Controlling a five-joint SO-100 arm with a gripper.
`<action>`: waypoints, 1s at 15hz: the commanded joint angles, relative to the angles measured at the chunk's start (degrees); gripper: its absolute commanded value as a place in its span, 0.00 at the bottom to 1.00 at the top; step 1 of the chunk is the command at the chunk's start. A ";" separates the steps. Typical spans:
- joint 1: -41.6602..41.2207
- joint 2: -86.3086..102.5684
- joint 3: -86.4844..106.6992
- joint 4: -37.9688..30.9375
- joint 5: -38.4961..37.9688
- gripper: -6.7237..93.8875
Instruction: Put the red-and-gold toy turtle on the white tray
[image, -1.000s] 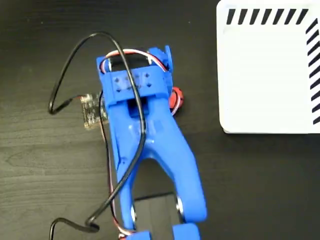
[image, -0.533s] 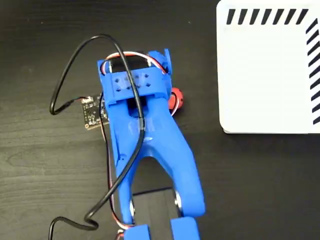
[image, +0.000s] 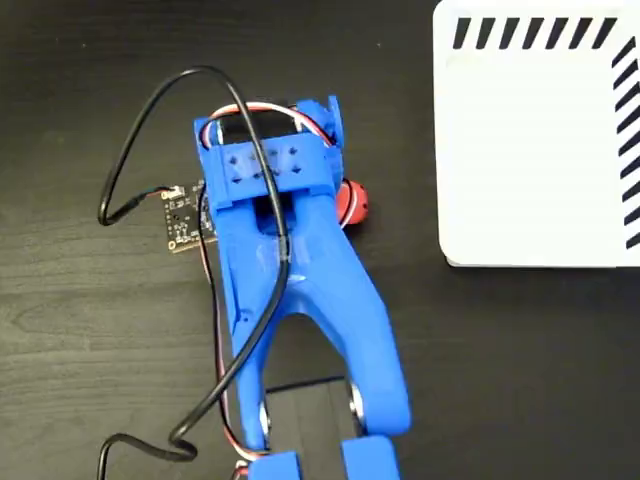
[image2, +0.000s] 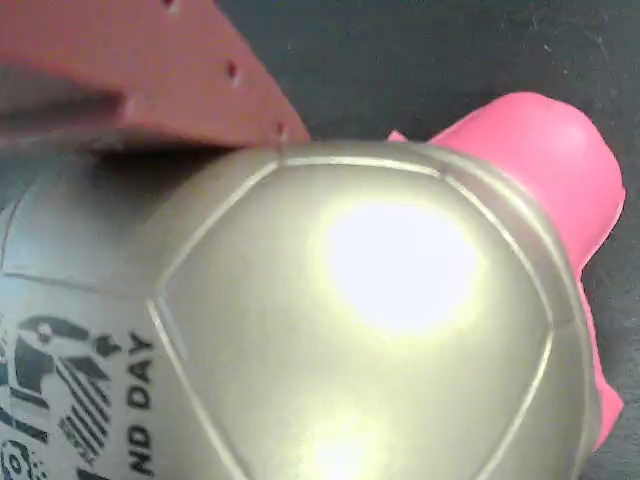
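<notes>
Fixed view, seen from above, with positions given relative to the blue arm (image: 290, 290). A black cable (image: 150, 110) looped out to the arm's left and crossed over its wrist, and a small circuit board (image: 180, 220) fixed to the gripper stuck out at the wrist's left edge. The arm covered most of the gripper, so from here it could not be told whether the jaws were spread or pressed together. The red-and-gold toy turtle (image: 351, 203) was hidden under the arm; the red part at the wrist's right edge belonged to the gripper. The white tray (image: 540, 150), striped black along its edges, lay well apart to the arm's upper right, holding nothing.

Wrist view. The turtle's (image2: 400, 300) shiny domed shell filled the picture, with black print at lower left and a pink-red limb at upper right. A reddish finger (image2: 180, 80) lay against the shell's upper left; the opposite finger was out of sight.
</notes>
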 joint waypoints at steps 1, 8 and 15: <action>0.35 4.31 -3.43 4.48 0.53 0.07; 2.29 14.59 -22.76 21.88 2.29 0.07; 17.84 9.23 -42.71 28.92 1.76 0.07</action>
